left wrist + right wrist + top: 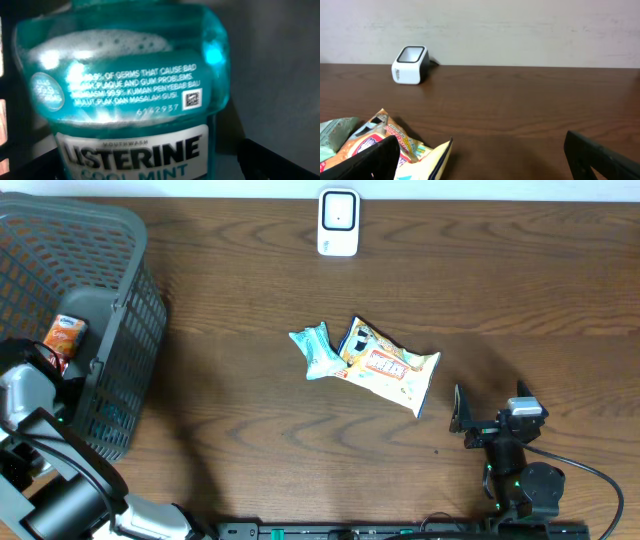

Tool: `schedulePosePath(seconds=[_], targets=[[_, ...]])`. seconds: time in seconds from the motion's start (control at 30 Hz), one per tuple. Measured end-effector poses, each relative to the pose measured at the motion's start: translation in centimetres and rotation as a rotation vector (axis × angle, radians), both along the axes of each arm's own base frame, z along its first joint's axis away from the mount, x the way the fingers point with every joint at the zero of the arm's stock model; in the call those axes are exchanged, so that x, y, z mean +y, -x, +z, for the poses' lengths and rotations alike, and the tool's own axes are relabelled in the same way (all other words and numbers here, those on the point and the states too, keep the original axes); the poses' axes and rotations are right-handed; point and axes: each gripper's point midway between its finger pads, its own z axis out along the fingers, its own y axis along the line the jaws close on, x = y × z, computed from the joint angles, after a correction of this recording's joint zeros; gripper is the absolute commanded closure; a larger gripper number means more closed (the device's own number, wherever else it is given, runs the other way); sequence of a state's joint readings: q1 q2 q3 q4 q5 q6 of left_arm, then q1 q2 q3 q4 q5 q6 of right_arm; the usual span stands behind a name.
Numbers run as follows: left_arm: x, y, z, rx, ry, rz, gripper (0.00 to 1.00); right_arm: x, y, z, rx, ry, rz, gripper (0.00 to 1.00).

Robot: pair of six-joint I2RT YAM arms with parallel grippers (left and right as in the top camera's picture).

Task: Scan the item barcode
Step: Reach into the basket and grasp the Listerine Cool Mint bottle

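A teal Listerine Cool Mint mouthwash bottle (125, 85) fills the left wrist view, its white label low between the dark fingers (280, 160) of my left gripper (150, 172). The jaws stand wide open around the bottle, with a gap on the right side. From above, the left arm (28, 395) reaches into the grey basket (130, 300). The white barcode scanner (338, 222) (410, 65) stands at the table's far edge. My right gripper (462, 420) (480, 162) is open and empty near the front right, just right of the snack bags.
An orange packet (65, 335) lies in the basket. A yellow-orange snack bag (390, 370) (400, 145) and a pale teal packet (315, 350) (332, 132) lie mid-table. Bare wood stretches between them and the scanner.
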State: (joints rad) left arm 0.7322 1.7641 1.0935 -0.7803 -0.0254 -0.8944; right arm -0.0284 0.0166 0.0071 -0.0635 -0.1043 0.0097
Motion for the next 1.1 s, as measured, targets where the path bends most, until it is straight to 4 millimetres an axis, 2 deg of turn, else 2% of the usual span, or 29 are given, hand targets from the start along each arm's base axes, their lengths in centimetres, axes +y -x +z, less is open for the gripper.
schedulePosePath(seconds=[0.07,0.13,0.33,0.63,0.73,0.8,0.87,1.1], targets=[[0.2,-0.2,-0.2,-0.022,-0.019,0.001,0.33,0.0,0.0,0.0,0.000,0.000,0.000,0.01],[0.4,-0.5,-0.1,-0.034,-0.031,0.006,0.40,0.0,0.0,0.0,0.000,0.000,0.000,0.01],[0.6,-0.6,-0.1,-0.040,-0.040,0.007,0.46,0.0,0.0,0.0,0.000,0.000,0.000,0.01],[0.5,-0.8,0.2,-0.059,-0.042,0.003,0.46,0.0,0.0,0.0,0.000,0.000,0.000,0.01],[-0.2,-0.9,0.6,-0.097,-0.025,-0.003,0.46,0.0,0.0,0.0,0.000,0.000,0.000,0.01],[-0.5,-1.2,2.1,-0.149,-0.037,-0.007,0.46,0.0,0.0,0.0,0.000,0.000,0.000,0.01],[-0.3,-1.7,4.8,-0.225,-0.090,-0.012,0.46,0.0,0.0,0.0,0.000,0.000,0.000,0.01],[0.0,-2.5,17.3,-0.566,-0.384,-0.036,0.45,0.0,0.0,0.0,0.001,0.000,0.000,0.01]])
